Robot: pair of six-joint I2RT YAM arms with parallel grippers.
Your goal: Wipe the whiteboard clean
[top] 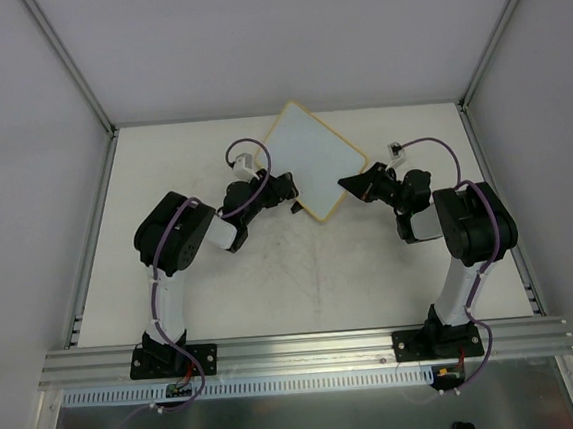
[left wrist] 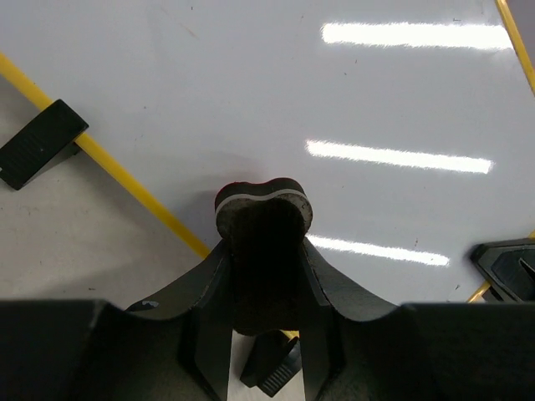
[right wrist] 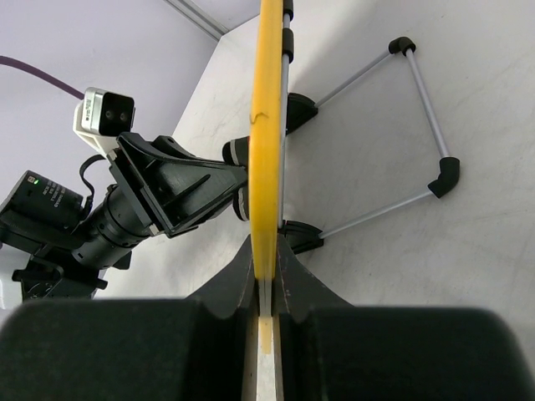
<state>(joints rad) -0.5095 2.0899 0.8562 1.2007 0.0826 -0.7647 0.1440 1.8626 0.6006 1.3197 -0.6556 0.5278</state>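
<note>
Two claws busy: right claw [top: 348, 184] pinches the whiteboard [top: 314, 157] by its rim, tilted up near the far edge of the desk [top: 223, 290]; left claw [top: 289, 186] pinches the eraser [left wrist: 263, 210] against it. We judge wiping is in hand; next, steady sweeps.

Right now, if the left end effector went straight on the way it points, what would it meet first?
The whiteboard. The left end effector, shut on the eraser, points at its white face; in the right wrist view the eraser looks at or almost against the board; contact is unclear.
</note>
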